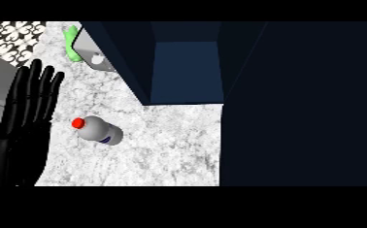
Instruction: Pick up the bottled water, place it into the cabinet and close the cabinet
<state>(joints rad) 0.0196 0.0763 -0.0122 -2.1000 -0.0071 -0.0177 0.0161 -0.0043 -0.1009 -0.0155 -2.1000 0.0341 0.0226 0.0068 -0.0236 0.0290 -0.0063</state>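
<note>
One bottle of water [99, 130] stands on the white speckled counter [165, 149]. It has a red cap [77, 122] and a grey body with a bit of blue on its side. Nothing is touching it. The left hand [27, 120] shows at the left edge of the view, just beside the bottle but apart from it. Its black fingers [44, 84] are straight and spread a little, pointing up, and they hold nothing. The dark blue cabinet [185, 72] is open, up and to the right of the bottle, and its big door [294, 105] fills the right side of the view. A green thing [71, 42] lies near the top left, next to a grey and white thing [94, 57] that is too small to tell.
</note>
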